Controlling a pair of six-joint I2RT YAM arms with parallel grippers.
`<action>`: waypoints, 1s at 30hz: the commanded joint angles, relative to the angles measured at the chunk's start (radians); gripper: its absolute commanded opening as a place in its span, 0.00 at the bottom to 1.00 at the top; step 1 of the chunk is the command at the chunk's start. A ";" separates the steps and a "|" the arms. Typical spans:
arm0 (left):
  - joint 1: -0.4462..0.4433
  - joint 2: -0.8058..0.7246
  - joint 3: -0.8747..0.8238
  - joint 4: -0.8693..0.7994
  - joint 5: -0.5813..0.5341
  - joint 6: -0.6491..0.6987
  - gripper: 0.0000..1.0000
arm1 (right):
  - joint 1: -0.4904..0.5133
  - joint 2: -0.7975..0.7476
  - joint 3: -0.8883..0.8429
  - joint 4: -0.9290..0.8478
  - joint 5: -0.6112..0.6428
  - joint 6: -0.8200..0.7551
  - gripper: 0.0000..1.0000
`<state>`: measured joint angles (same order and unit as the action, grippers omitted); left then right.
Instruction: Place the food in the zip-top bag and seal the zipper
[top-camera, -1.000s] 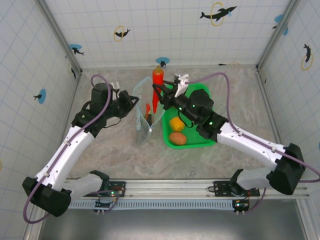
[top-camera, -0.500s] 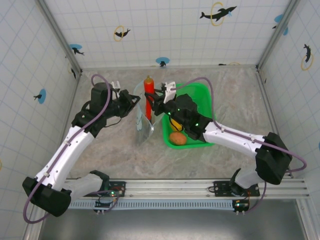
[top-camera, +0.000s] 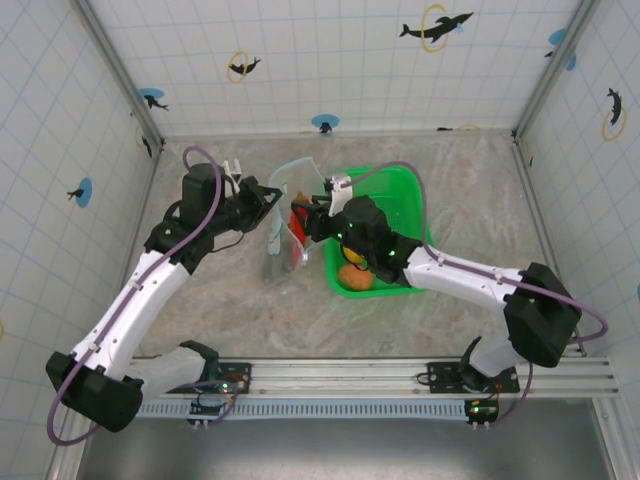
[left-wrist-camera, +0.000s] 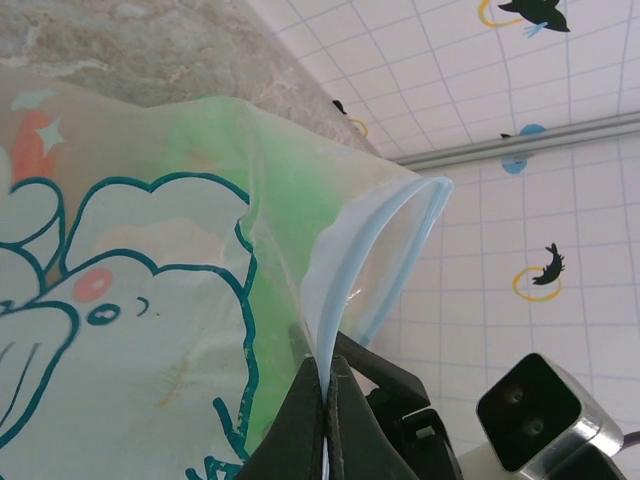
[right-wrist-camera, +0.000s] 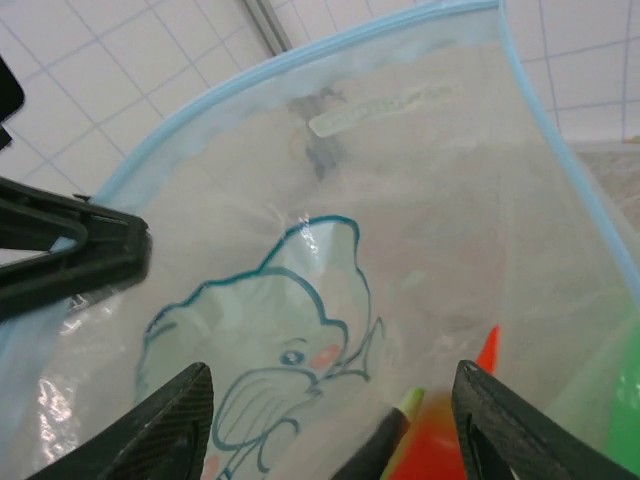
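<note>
1. Green basket: at 3 o'clock of the bag, with an orange rounded food piece inside.
2. Zip-top bag: upright, mouth held open.
3. Right gripper: fingers spread wide at the bag mouth, holding nothing.
4. Left gripper: clamped on the zipper from 9 o'clock.
5. Red food piece: inside the bag.

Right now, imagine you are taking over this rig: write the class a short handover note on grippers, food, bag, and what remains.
Left gripper shut on the zipper, holding the zip-top bag mouth open.
Right gripper open above the bag mouth.
Red piece inside the bag; orange piece in the green basket.
Left: bag the rest, seal the zipper.
</note>
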<state>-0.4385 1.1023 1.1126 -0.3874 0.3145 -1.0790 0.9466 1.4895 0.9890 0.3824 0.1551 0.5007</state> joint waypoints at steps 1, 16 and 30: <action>-0.003 -0.006 -0.009 0.029 0.018 -0.015 0.00 | -0.009 -0.014 -0.012 -0.019 0.000 0.015 0.68; 0.001 -0.019 -0.040 -0.006 -0.023 -0.011 0.00 | -0.102 -0.118 0.053 -0.158 -0.145 -0.038 0.62; 0.168 0.026 -0.094 0.030 0.125 -0.041 0.00 | -0.373 -0.224 -0.050 -0.557 -0.184 0.074 0.68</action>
<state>-0.3031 1.1267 1.0351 -0.3759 0.3897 -1.1015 0.6174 1.2995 1.0012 -0.0574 0.0025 0.5472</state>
